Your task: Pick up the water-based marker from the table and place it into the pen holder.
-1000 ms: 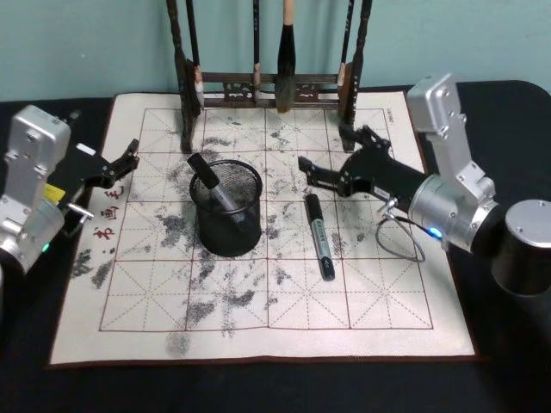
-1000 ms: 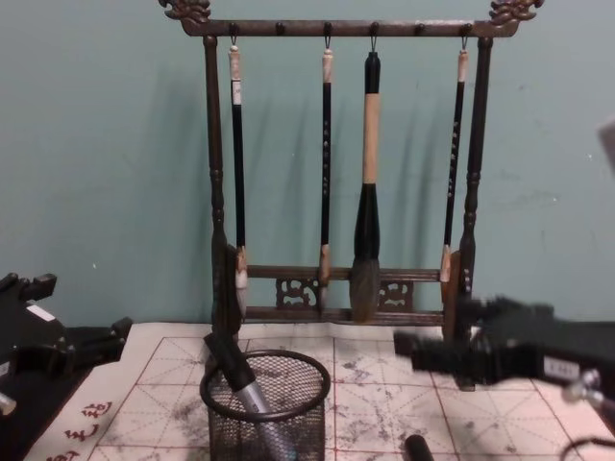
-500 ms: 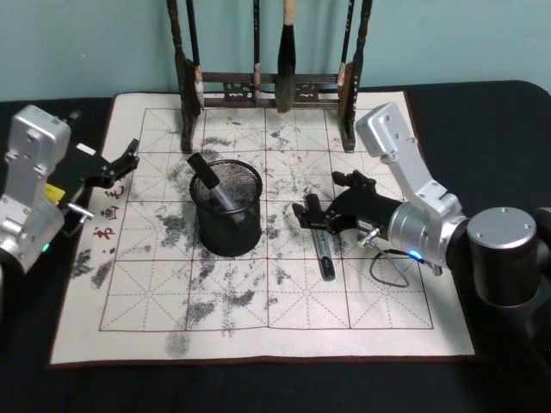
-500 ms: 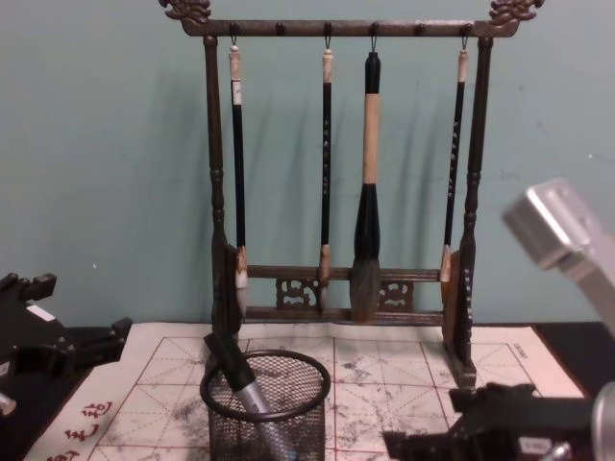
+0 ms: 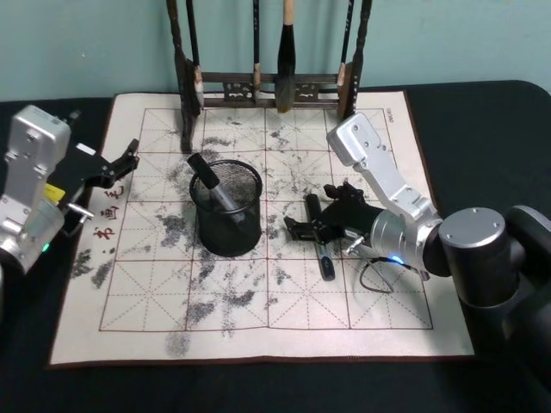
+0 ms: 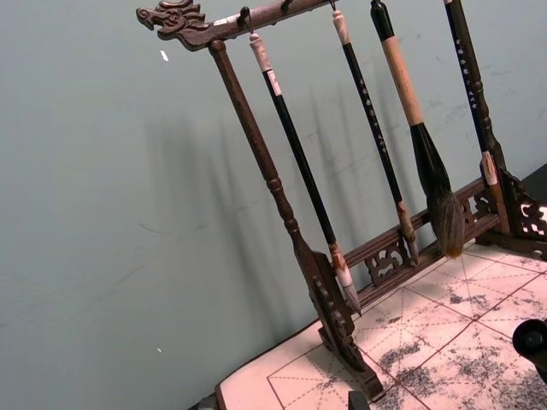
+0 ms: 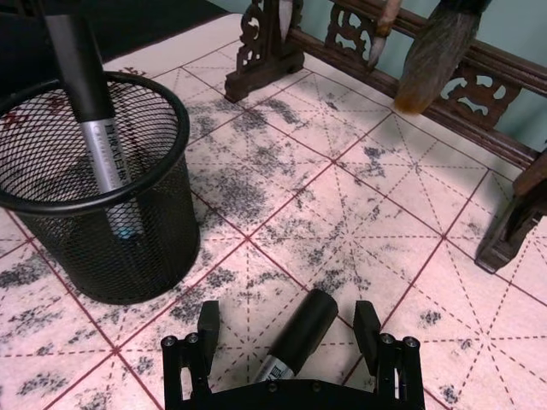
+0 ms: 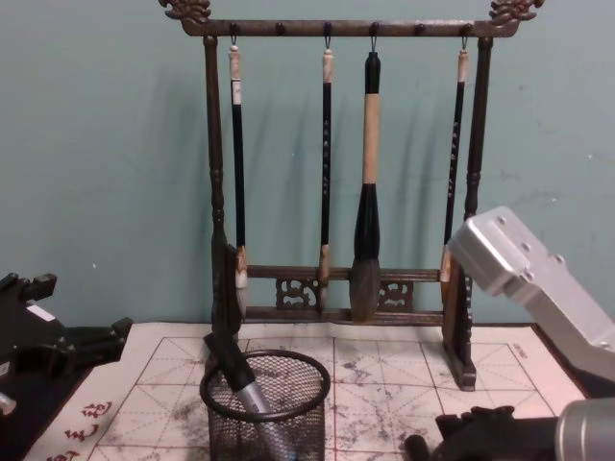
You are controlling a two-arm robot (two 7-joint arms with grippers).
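The water-based marker [image 5: 328,265], black with a grey label, lies flat on the gridded felt mat [image 5: 258,327], just right of the pen holder. My right gripper [image 5: 315,226] is low over its middle. In the right wrist view the gripper [image 7: 288,331] is open, with one finger [image 7: 208,321] on each side of the marker [image 7: 301,335], neither pressing it. The pen holder [image 5: 226,213] [image 7: 98,205] [image 8: 265,413] is a black mesh cup standing upright with another marker [image 5: 211,184] leaning inside. My left gripper [image 5: 123,160] rests open at the mat's left edge.
A tall dark wooden brush rack [image 5: 267,86] [image 8: 336,288] with several hanging brushes stands along the mat's far edge, behind the cup. My right arm's silver link [image 5: 370,168] slants over the mat's right part. A loose cable [image 5: 379,277] loops beside the marker.
My right arm has swung left and down from above the marker's far end, and its open gripper now straddles the marker's middle. The left arm, cup and marker have not moved.
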